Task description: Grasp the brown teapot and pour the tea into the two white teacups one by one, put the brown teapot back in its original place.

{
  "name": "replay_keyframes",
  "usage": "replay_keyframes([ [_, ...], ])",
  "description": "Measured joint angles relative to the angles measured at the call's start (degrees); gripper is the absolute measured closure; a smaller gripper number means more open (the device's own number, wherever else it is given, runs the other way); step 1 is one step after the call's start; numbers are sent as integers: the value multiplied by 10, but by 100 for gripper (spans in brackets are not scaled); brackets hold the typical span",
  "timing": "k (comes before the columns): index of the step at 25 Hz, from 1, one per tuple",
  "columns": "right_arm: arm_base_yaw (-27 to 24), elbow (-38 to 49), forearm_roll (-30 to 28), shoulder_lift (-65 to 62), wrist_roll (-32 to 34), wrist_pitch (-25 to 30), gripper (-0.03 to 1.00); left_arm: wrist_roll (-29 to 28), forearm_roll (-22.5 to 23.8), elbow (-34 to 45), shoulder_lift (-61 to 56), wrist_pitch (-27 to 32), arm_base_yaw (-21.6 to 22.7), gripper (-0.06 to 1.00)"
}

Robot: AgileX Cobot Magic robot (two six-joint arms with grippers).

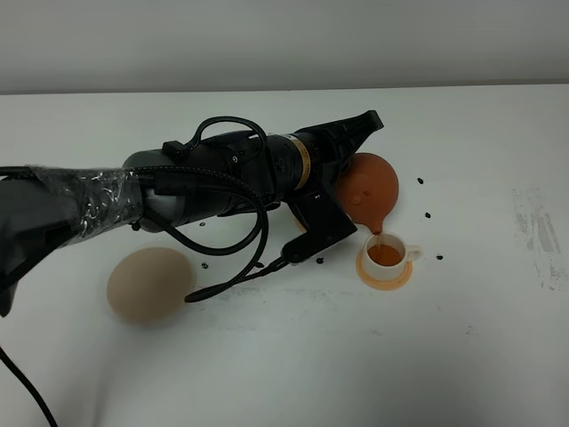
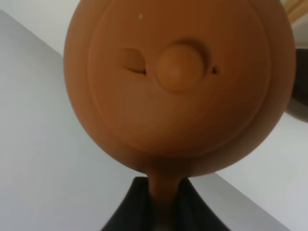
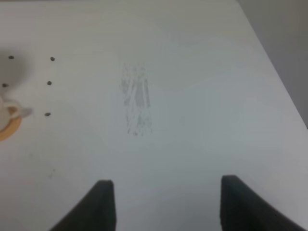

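Observation:
The brown teapot hangs tilted with its spout down, and a thin stream of tea falls into a white teacup on an orange coaster. That cup holds tea. My left gripper reaches across the middle and is shut on the teapot's handle. In the left wrist view the teapot's lid and knob fill the picture, and the handle runs down between my left gripper's black fingers. The other teacup is hidden. The beige plate lies bare at the left. My right gripper stands open over bare table.
Small black specks dot the table around the cup. A grey scuff mark lies near the right side. The left arm's black cable loops down onto the table between plate and cup. The cup's edge shows in the right wrist view.

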Motion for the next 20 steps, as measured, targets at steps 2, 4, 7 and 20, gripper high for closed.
replay_keyframes([
  [2,0,0,0,0,0,0,50,0,4,0,0,0,0,86],
  [4,0,0,0,0,0,0,50,0,9,0,0,0,0,86],
  [7,0,0,0,0,0,0,50,0,13,0,0,-1,0,86],
  [20,0,0,0,0,-1,0,50,-2,14,0,7,-7,0,86],
])
